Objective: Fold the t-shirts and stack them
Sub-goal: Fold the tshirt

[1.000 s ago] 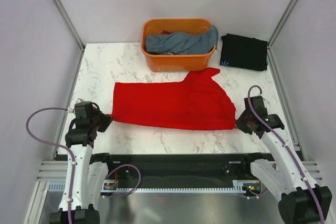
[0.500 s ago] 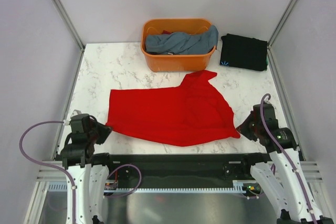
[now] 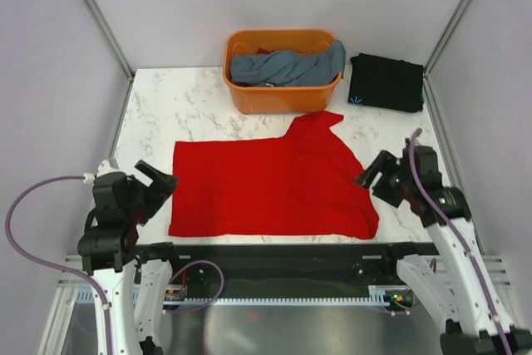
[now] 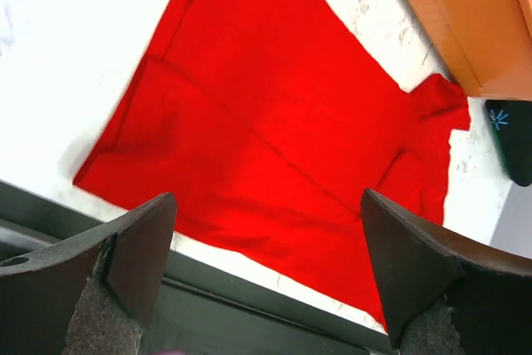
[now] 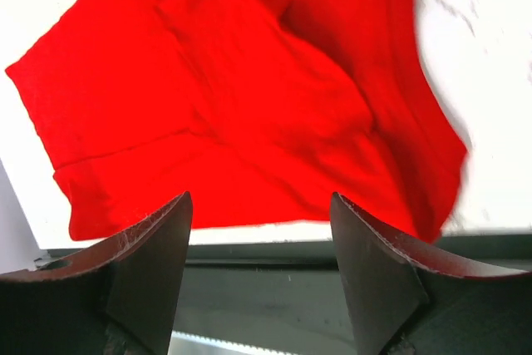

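Hovering spread, left claw [image 3: 158,179] and right claw [image 3: 374,172] flank edges of the red t-shirt [image 3: 266,193].

one desk [image 3: 179,106]. one orange basket [image 3: 278,99]. two t-shirts out on the desk: one red t-shirt [image 3: 266,189] and one black t-shirt [image 3: 386,82]. in the basket, one grey-blue garment [image 3: 287,66] and a sliver of one further red cloth [image 3: 263,51]; whether more lies beneath cannot be told. two arms, the left arm [image 3: 108,239] and the right arm [image 3: 453,230]. two claws, the left claw [image 3: 160,177] and the right claw [image 3: 372,174], two fingers each, four in all. two purple cables, one per arm.
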`<state>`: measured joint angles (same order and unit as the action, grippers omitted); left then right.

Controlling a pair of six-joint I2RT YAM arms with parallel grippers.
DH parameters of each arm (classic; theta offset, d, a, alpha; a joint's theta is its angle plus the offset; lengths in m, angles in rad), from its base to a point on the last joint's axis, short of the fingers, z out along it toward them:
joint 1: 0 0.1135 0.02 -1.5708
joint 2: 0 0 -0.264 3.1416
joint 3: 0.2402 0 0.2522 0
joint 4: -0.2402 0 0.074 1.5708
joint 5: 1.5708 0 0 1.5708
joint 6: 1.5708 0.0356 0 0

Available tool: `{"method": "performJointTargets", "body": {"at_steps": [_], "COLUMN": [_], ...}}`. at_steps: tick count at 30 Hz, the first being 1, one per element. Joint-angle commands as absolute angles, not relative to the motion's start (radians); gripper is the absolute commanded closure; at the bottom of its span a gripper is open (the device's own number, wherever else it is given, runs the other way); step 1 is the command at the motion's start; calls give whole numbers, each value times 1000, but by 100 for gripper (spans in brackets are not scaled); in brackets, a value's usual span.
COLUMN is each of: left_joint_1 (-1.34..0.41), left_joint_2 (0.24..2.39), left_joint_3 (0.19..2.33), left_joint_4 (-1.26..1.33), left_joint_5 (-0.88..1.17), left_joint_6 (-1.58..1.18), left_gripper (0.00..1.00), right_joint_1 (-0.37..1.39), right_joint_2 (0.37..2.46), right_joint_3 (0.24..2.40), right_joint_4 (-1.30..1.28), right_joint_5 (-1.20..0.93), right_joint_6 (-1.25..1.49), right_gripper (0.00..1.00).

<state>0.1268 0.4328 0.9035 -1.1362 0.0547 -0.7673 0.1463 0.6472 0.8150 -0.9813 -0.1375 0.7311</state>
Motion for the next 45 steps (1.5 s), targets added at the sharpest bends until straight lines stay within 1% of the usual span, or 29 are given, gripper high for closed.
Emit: {"method": "performJointTargets", "body": {"at_steps": [1,3,4,5,6,7,9,10,12,13,15,16,19,22,27,34,37,40,41,43,44,45], "left_joint_1": [120,101,92,71,61,55,54,55,54,54,54,55,54,55,54,54,54,55,55,55,55,54], "left_joint_2": [526,552,563,571,581,610,647,675,692,695,680,667,626,626,646,661,664,670,676,680,684,687], "left_joint_3": [951,947,942,925,916,910,896,893,870,852,825,810,792,790,790,788,787,784,784,785,785,785], "left_joint_4": [-1039,-984,-961,-933,-911,-882,-855,-832,-810,-798,-779,-770,-750,-739,-739,-736,-736,-736,-736,-736,-736,-736], "left_joint_5": [31,15,20,35,58,92,168,202,270,308,348,360,368,371,371,377,370,359,359,350,345,336], "left_joint_6": [-602,-568,-536,-514,-494,-483,-453,-430,-425,-425,-426,-433,-439,-442,-442,-440,-442,-445,-445,-448,-448,-454], "left_gripper": [2,2,2,2,2,2,2,3,5,5,6,7,7,7,7,7,7,7,7,7,7,7], "right_joint_1": [141,141,141,137,130,124,103,98,86,84,80,77,77,78,77,71,71,71,72,71,72,72], "right_joint_2": [878,990,1114,1179,1243,1366,1484,1599,1710,1803,1888,1958,2069,2126,2131,2148,2163,2183,2186,2195,2195,2195], "right_joint_3": [880,940,963,986,1038,1063,1153,1190,1315,1356,1464,1494,1583,1611,1534,1488,1485,1480,1473,1463,1459,1457], "right_joint_4": [-701,-582,-545,-472,-438,-396,-290,-269,-245,-239,-236,-236,-236,-235,-207,-166,-157,-130,-111,-88,-80,-78], "right_joint_5": [-189,-176,-169,-175,-189,-204,-248,-252,-247,-244,-226,-221,-189,-134,-49,-43,-58,-97,-107,-135,-140,-144], "right_joint_6": [648,631,627,629,632,637,660,667,680,680,680,680,675,672,667,664,670,678,680,684,681,680], "right_gripper": [25,26,28,30,30,31,31,31,32,33,35,35,37,39,39,39,41,52,61,72,86,94]}}
